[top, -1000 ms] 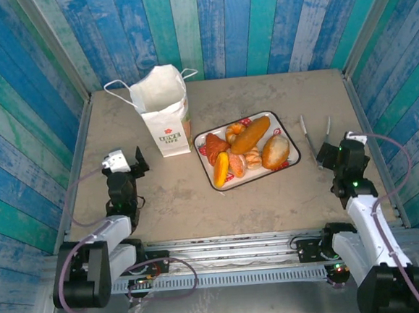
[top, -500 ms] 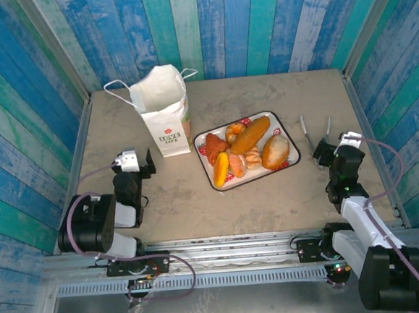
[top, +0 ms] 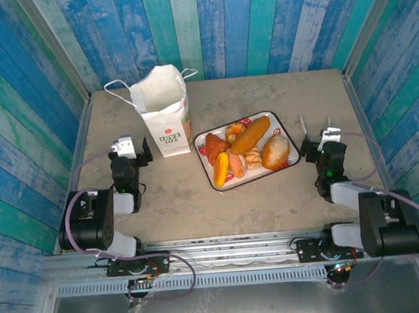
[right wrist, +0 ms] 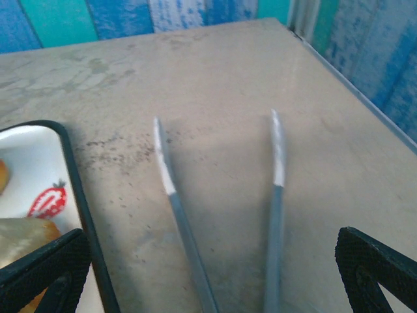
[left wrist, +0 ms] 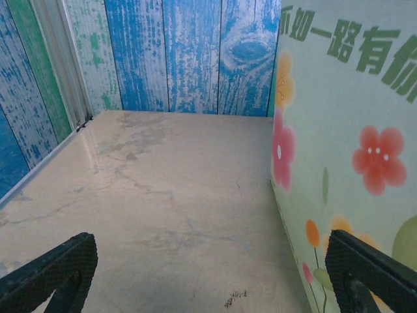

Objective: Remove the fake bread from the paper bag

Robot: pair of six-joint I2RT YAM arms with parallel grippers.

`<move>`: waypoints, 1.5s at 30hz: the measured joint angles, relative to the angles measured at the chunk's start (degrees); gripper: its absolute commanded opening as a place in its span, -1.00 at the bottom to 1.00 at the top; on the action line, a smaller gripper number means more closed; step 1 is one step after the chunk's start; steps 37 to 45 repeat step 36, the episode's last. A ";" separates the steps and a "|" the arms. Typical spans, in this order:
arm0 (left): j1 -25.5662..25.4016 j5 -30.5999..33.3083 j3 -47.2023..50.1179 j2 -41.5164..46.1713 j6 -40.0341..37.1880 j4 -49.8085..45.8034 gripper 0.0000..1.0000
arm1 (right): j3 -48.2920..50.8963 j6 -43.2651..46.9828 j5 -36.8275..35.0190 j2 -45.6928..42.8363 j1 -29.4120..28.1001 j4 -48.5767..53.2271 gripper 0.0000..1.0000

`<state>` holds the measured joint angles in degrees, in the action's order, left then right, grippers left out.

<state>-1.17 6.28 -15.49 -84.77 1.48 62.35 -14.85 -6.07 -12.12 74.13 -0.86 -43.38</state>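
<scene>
Fake bread (top: 246, 148) is all piled on the strawberry tray (top: 197, 138) mid-desk (top: 271, 195), and the paper bag (top: 164, 113) stands upright just left of it. Both hands hover above the desk, jaws spread wide, holding nothing. The left hand (top: 138, 155) is near the bag's flowery side, and the right hand (top: 316, 142) has grey tongs (right wrist: 184, 225) lying right in front (tips pointing away).

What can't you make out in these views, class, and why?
1. Top view: the paper bag's inside, hidden by its own walls.
2. Right wrist view: the tongs' handle end, cut off by the bottom edge.
3. Right wrist view: most of the tray, cut off by the left edge.
</scene>
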 measured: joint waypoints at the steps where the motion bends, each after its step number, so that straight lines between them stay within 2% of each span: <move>1: 0.00 0.00 0.00 0.00 0.04 -0.31 0.87 | -0.46 0.55 0.22 1.55 -0.37 -1.51 1.00; 5: 0.00 0.02 0.00 0.00 0.07 -0.90 0.87 | -2.75 3.28 0.87 9.68 -1.68 -6.88 1.00; 8: 0.00 0.02 0.00 0.00 0.07 -1.01 0.88 | -4.87 4.70 0.74 12.72 -3.19 -5.95 1.00; 21: 0.00 0.02 0.00 0.00 0.07 -1.14 0.87 | -7.74 8.52 5.31 12.70 -3.45 -5.42 1.00; 45: 0.00 0.02 0.00 0.00 0.07 -1.14 0.88 | -7.74 8.90 5.97 12.70 -3.45 -4.59 1.00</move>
